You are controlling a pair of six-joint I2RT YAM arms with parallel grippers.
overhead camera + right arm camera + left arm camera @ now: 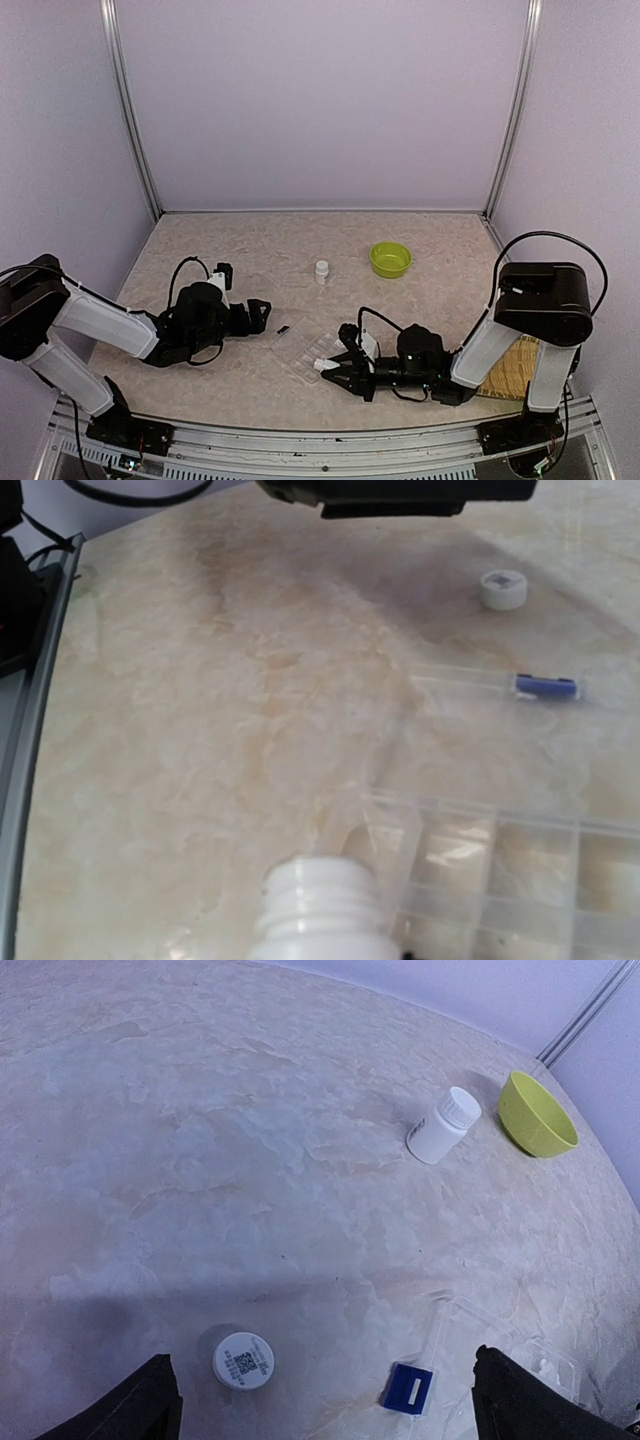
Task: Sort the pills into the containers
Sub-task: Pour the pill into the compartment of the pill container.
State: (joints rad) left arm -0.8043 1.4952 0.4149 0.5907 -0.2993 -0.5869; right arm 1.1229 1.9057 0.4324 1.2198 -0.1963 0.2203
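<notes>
The clear pill box (300, 348) lies open between the arms, and its containers (520, 865) look bare; no pills show in any view. My right gripper (340, 370) is shut on an uncapped white bottle (322, 905), tipped with its mouth at the box's near corner. The box's lid, with a blue latch (546, 686), lies flat beside it. My left gripper (335, 1410) stands wide open and low over the table. Between its fingers lie a loose white cap (243, 1360) and the blue latch (408, 1389).
A second white bottle (321, 271) stands capped behind the box. The lime-green bowl (390, 259) sits to its right. A bamboo mat (515, 365) lies under the right arm at the table's right edge. The metal rail (40, 680) runs along the near edge.
</notes>
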